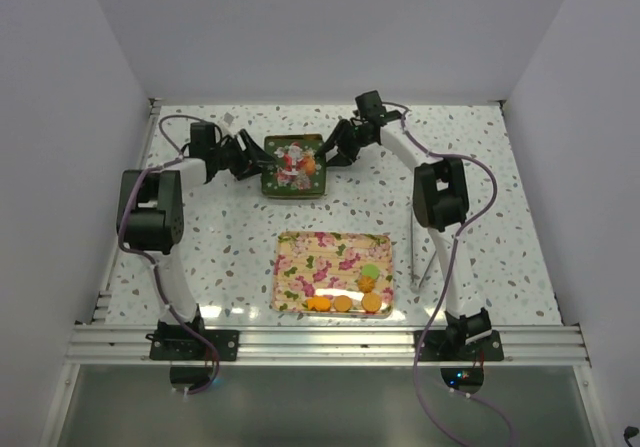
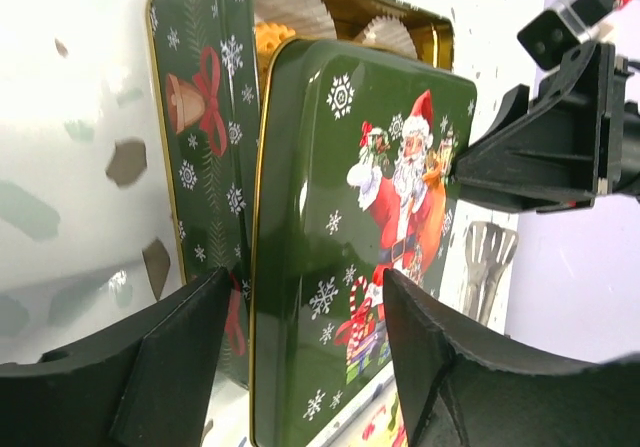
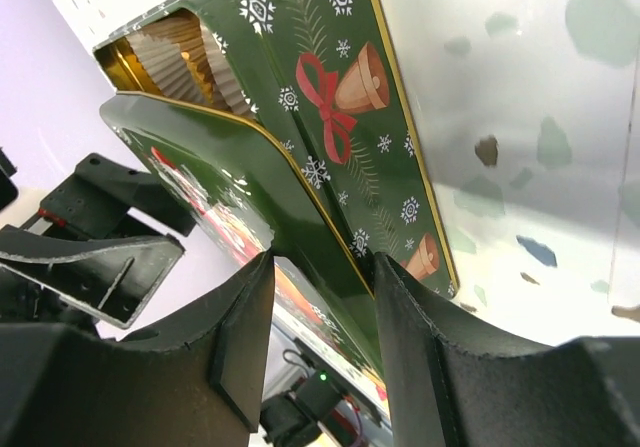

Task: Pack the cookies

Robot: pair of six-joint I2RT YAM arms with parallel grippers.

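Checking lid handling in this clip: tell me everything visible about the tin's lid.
The lid is dark green, metal-looking, gold-rimmed, printed with Santa, snowflakes and gifts. It lies tilted and askew over the tin, leaving one end open where paper cups show. The right gripper pinches one edge; the left gripper stands open at the opposite edge.

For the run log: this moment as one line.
phase: lid partly over tin; right gripper: clamps lid edge; left gripper: straddles lid, grip unclear; tray: holds cookies
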